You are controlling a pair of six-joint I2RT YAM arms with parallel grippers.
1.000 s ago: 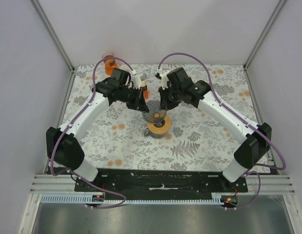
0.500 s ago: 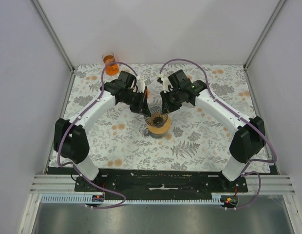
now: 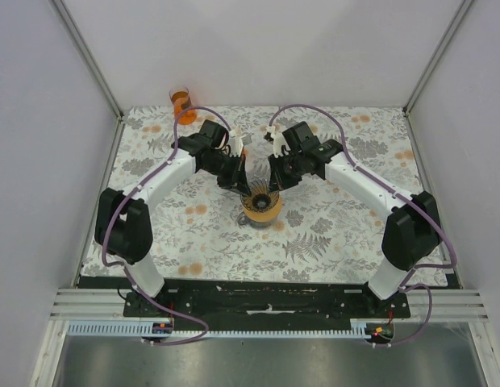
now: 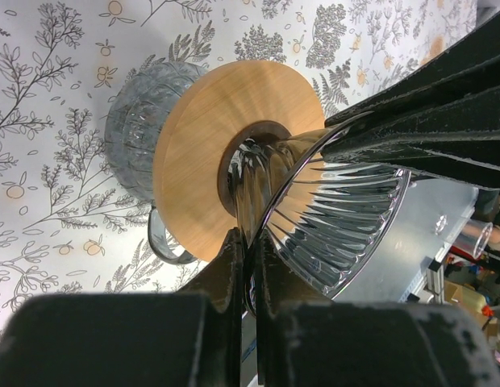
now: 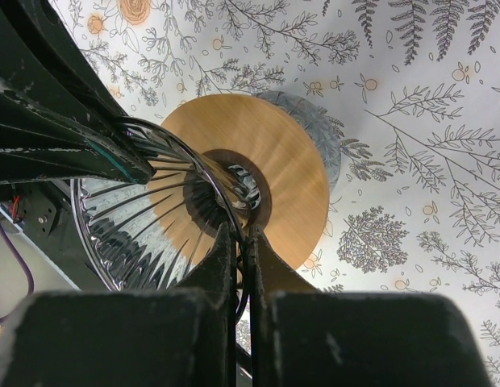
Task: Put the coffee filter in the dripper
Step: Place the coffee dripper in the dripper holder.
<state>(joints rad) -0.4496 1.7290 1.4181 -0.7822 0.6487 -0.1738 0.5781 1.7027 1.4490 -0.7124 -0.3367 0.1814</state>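
The coffee filter [image 3: 260, 197] is a shiny ribbed cone, held by its rim from both sides. My left gripper [image 4: 252, 242] is shut on the rim's left edge, and my right gripper [image 5: 242, 234] is shut on the opposite edge. The dripper [image 3: 264, 213] is a round wooden collar [image 4: 210, 137] on a ribbed glass base [image 4: 137, 129] with a small handle. The filter's [image 4: 347, 218] narrow tip sits in the collar's dark centre hole. In the right wrist view the cone [image 5: 145, 234] leans over the wooden collar [image 5: 290, 169]. In the top view both grippers [image 3: 248, 187] [image 3: 272, 185] meet just above the dripper.
An orange cup [image 3: 180, 100] stands at the back left corner of the floral tablecloth [image 3: 331, 234]. Metal frame posts and white walls close in the table on three sides. Purple cables loop over both arms.
Both arms have come down, carrying the filter from above the dripper until its tip is in the collar's hole. Both grips stayed shut.
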